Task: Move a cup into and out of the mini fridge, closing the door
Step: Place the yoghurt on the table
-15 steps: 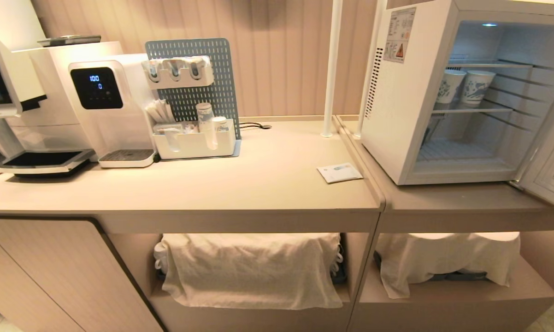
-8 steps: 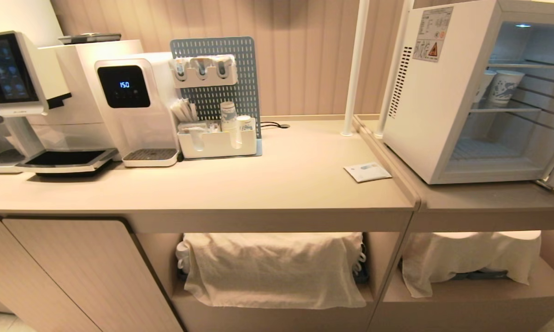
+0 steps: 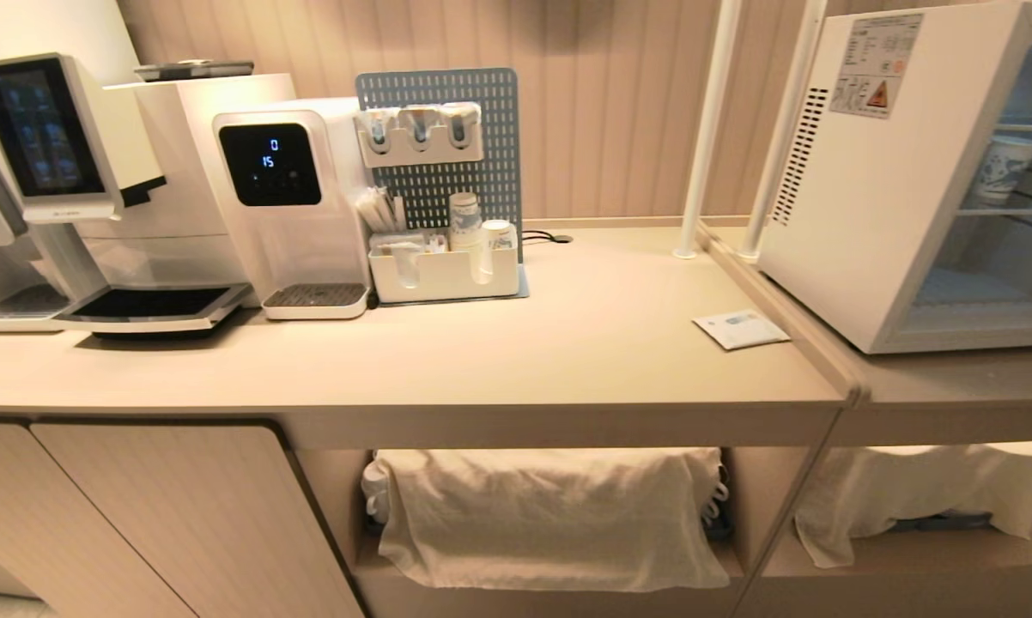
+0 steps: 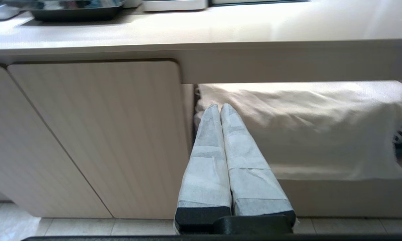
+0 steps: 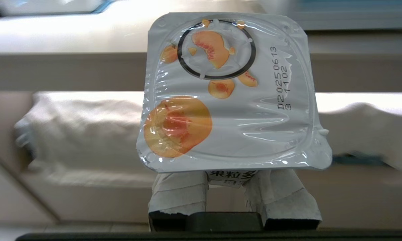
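Note:
In the right wrist view, my right gripper [image 5: 232,182] is shut on the cup [image 5: 231,93], a small white cup whose wide flat lid with peach pictures faces the camera and hides the fingertips. It is held low, in front of the counter's edge. My left gripper [image 4: 220,107] is shut with nothing in it, and hangs low before the cabinet front. Neither arm shows in the head view. The mini fridge [image 3: 877,197] stands on the lower counter at the far right, its inside lit and open to view. The door is out of view.
A paper cup with blue print [image 3: 1005,169] stands on a fridge shelf. On the counter are a coffee machine [image 3: 52,172], a water dispenser [image 3: 288,197], a white organiser [image 3: 443,270] and a small white packet [image 3: 739,330]. Two white poles [image 3: 705,129] rise beside the fridge. Cloth-covered items [image 3: 550,515] fill the shelf below.
The whole head view has slid to the right, so the camera has moved leftward. The fridge now sits at the picture's edge and its open door has left the frame.

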You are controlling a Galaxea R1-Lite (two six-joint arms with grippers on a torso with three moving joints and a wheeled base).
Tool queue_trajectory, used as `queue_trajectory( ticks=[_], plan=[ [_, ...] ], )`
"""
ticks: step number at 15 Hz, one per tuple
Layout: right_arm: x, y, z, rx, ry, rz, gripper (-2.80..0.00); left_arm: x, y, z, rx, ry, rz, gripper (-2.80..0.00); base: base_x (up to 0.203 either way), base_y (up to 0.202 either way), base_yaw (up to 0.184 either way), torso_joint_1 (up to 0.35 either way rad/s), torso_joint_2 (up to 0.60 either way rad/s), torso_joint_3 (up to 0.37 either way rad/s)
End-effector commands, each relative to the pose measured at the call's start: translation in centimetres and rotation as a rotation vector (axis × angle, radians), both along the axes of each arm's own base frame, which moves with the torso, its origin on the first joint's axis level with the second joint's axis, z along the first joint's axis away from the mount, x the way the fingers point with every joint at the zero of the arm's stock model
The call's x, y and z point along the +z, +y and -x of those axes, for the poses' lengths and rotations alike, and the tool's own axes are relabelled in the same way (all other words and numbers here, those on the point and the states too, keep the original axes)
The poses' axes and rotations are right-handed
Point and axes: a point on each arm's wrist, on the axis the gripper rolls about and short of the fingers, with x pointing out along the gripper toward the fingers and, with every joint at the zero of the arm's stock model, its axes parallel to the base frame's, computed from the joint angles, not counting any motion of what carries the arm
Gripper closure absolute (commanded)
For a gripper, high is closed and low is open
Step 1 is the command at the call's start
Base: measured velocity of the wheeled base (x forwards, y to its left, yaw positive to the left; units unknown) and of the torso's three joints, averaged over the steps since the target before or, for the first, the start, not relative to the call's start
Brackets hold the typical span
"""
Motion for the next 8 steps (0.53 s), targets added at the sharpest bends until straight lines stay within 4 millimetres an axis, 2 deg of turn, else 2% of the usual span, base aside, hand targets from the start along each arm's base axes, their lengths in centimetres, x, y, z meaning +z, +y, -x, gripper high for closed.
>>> queue_trajectory(
  ticks=[1,8],
  plan=[
    [-0.24,0.0,-0.08,0.0,0.009,0.001,0.0,0.01,0.0,-0.01,0.0,0.001,0.0,0.0,0.193,0.189,0.003,0.008,0.0,0.001],
    [-0.24,0.0,-0.08,0.0,0.009,0.001,0.0,-0.05,0.0,-0.01,-0.001,0.007,0.002,0.0,0.185,0.186,0.001,0.002,0.0,0.002]
  ],
)
